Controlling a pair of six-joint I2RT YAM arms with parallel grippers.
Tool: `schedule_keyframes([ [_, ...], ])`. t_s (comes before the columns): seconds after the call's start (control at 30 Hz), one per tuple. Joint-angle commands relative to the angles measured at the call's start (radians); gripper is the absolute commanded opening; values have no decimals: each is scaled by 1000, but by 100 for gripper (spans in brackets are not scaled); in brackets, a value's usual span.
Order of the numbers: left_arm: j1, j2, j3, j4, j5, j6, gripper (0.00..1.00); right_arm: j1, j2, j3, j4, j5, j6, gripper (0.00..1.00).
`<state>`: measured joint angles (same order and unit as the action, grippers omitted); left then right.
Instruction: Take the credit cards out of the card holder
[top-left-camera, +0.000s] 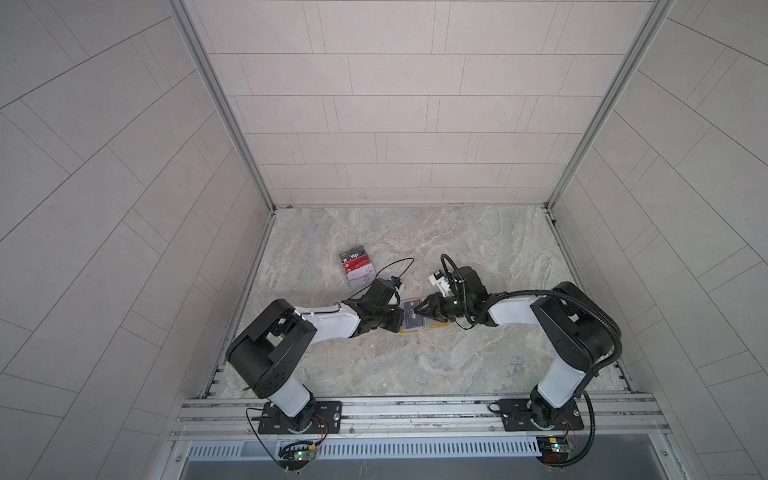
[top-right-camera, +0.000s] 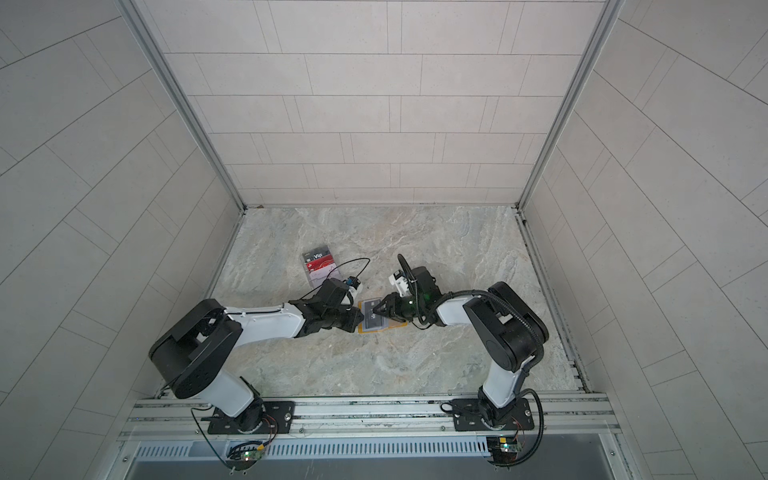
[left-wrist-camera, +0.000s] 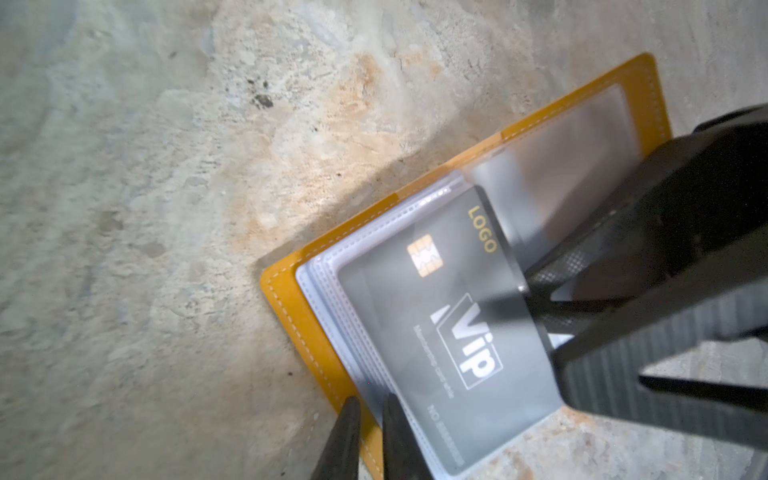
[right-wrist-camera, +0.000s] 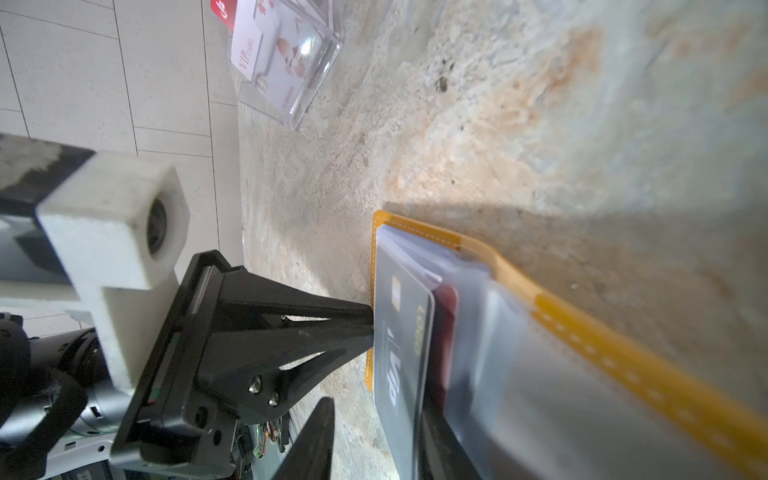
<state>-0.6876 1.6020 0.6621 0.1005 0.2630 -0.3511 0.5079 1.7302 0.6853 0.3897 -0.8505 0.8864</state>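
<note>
Left gripper (left-wrist-camera: 371, 405) first: its fingers are pinched nearly together on the outer edge of the holder (left-wrist-camera: 286, 307), clamping the yellow cover and clear sleeves. There's one holder, lying open and flat on the table (top-left-camera: 457, 249), right between my two grippers. Its long axis runs from one gripper to the other, with the spine crosswise.

Right gripper (left-wrist-camera: 540, 324) comes in from the opposite side, over the spine, jaws part-way apart and straddling the edge of the one black card (left-wrist-camera: 415, 332) on the top sleeve. I can't tell whether it has a hold on that card. The black card's long axis runs along the spine, chip end farther from the left fingertips.

Just behind it in the right wrist view, one red card (right-wrist-camera: 446, 324) shows as a strip inside a sleeve, long side parallel to the black card. Out beyond the left gripper, away from the right one, sits one clear box (top-left-camera: 357, 284) holding another red card (top-left-camera: 359, 262), well apart from the holder.
</note>
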Motion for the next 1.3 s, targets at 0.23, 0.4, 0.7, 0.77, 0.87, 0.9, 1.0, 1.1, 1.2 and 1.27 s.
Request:
schedule_keyframes([
  [0.23,-4,32,-3,-62,-29,-3,17,6,-69,79,-312,-24,-228,39],
  [0.4,-4,36,-1,-62,-25,-2,16,1,-74,92,-305,-31,-217,39],
  [0.7,-4,42,-5,-58,-23,0,17,1,-55,82,-194,-55,-138,38],
  [0.77,-4,43,-6,-56,-22,-1,17,2,-50,84,-181,-59,-129,37],
  [0.87,-4,44,-1,-55,-21,-2,17,9,-41,91,-179,-59,-128,36],
  [0.9,-4,45,0,-55,-21,-1,16,9,-37,93,-178,-59,-129,36],
  [1.0,-4,50,2,-53,-21,-3,16,18,-19,102,-179,-61,-130,35],
  [1.1,-4,52,4,-52,-21,-5,17,28,2,107,-173,-61,-128,34],
  [1.2,-4,52,5,-51,-20,-5,17,38,18,115,-163,-62,-121,34],
  [1.27,-4,53,5,-51,-18,-5,17,44,30,122,-160,-61,-121,34],
])
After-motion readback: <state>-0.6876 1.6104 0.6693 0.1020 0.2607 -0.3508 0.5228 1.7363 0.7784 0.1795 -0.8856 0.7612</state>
